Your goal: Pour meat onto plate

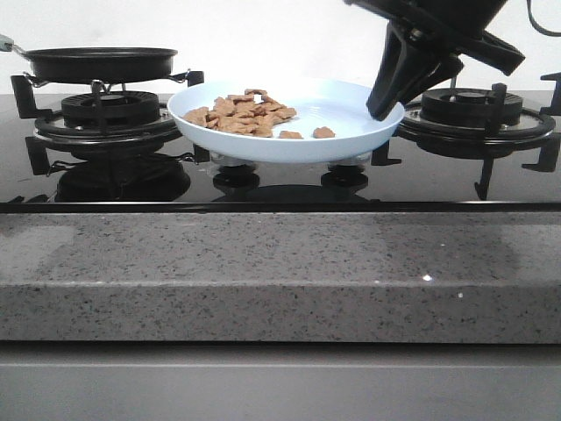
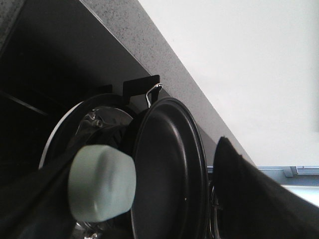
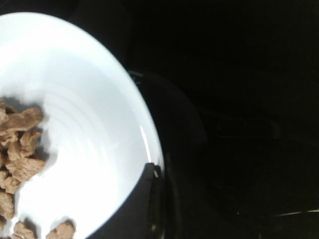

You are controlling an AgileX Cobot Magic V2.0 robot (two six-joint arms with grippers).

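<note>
plate (image 1: 351, 132) rim gripped by right pincer (image 1: 386, 110); meat (image 1: 245, 114) heaped across from it.

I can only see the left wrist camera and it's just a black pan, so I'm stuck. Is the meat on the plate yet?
Observer: Yes. In the front view the meat lies in a loose heap on the pale-blue plate.
Operator: Is the plate full?
Observer: No. The meat covers the plate's left part, and the right part is bare.
Operator: Where's the other arm?
Observer: The right gripper is down at the plate's right rim. It grips the rim.
</note>
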